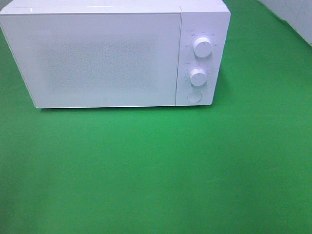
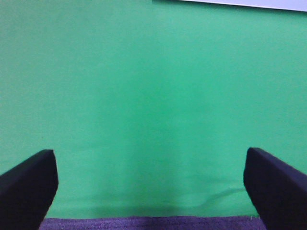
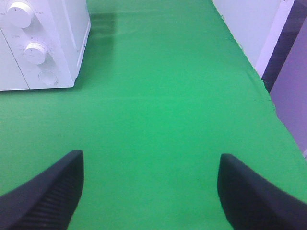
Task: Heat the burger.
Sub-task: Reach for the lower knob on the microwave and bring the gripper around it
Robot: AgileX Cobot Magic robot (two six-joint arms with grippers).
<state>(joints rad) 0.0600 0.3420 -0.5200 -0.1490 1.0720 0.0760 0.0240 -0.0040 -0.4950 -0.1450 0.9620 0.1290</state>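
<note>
Your left fingers (image 2: 26, 189) stand wide apart over the bare green desk (image 2: 144, 96), holding nothing. The microwave (image 1: 97, 58) sits at the desk's far side with its white door (image 1: 92, 29) shut. The burger shows in no view, so you cannot tell whether it lies inside. The next move is probably the round button (image 1: 194, 96) under the upper knob (image 1: 202, 47) and lower knob (image 1: 198, 76): press it squarely, without shoving the oven. Your right fingers (image 3: 48, 191), also spread and empty, are nearest that panel.
</note>
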